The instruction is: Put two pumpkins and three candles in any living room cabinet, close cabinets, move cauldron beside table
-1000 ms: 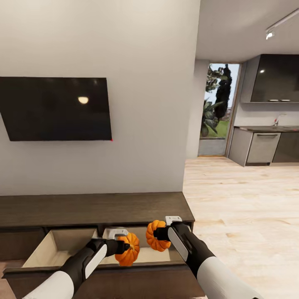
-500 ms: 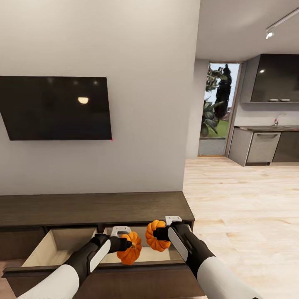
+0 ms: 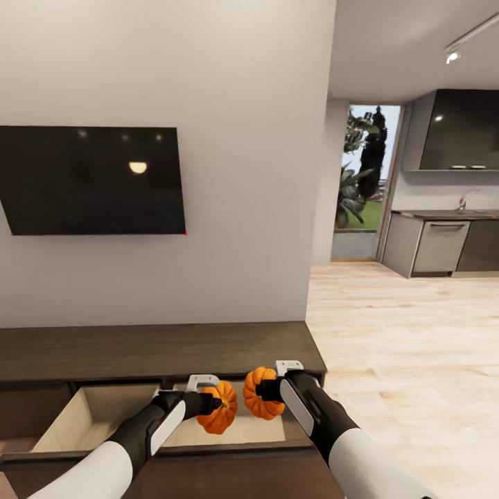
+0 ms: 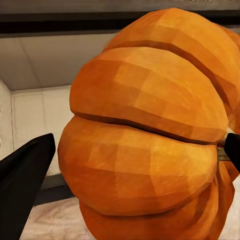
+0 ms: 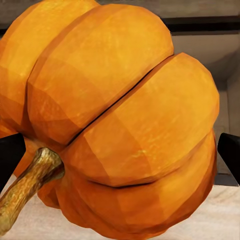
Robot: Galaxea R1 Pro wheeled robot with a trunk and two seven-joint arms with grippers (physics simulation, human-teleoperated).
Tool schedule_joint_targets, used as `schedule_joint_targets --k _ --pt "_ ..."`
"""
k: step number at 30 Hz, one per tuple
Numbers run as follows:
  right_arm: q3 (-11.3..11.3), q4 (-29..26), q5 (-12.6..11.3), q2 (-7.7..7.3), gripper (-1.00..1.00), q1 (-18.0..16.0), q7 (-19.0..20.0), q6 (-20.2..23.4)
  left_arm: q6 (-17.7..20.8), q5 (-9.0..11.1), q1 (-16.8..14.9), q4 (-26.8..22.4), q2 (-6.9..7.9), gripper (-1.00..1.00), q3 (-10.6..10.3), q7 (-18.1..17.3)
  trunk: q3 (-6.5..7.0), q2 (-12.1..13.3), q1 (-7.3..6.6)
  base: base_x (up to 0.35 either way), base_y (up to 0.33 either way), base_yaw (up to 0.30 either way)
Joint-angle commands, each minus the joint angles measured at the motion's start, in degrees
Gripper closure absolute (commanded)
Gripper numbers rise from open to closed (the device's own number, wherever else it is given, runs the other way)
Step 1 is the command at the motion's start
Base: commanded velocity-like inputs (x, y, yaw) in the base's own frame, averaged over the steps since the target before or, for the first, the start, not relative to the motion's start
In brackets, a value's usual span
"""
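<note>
**Both pumpkins held over the open drawer**

Since a second ago, our left gripper point(image 3: 211, 404) has carried its pumpkin point(image 3: 220, 409) up and toward the right one, so the two fruits now hang just beside each other; the right arm has barely shifted. The whole view has also tilted a little, which is the camera, not the furniture.

Going left to right: the TV point(image 3: 90, 180) hangs on the wall well beyond our left gripper. Below and ahead of both grippers runs the cabinet point(image 3: 159, 350), dark brown, with its drawer point(image 3: 104, 416) pulled open and pale wood showing inside. Our left gripper is clamped on the first pumpkin, which fills the left wrist view point(image 4: 150, 130) with a black fingertip point(image 4: 22, 185) at either flank. Just to its right, our right gripper point(image 3: 267, 391) is clamped on the second pumpkin point(image 3: 262, 402); the right wrist view shows it point(image 5: 120, 115) lying on its side, the stem point(image 5: 27, 182) sticking out sideways. Both pumpkins hang above the drawer's right half, touching nothing but the fingers. Well off to the right of our right gripper lies the wooden floor point(image 3: 402, 333) and, beyond it, the kitchen point(image 3: 443, 235).
</note>
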Motion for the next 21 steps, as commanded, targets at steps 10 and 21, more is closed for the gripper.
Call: schedule_joint_targets --k 10,21 --pt "0.25 -0.07 -0.59 -0.03 1.00 -0.05 -0.55 0.12 -0.28 0.21 -0.06 0.14 0.07 1.00 -1.57 0.18 -0.07 -0.03 0.01 0.108 0.014 0.000" --pt "0.17 -0.07 -0.49 -0.15 1.00 -0.12 -0.83 4.47 -0.37 0.27 0.00 -0.15 0.09 1.00 -1.61 0.29 -0.24 -0.43 0.23 0.017 0.000 0.000"
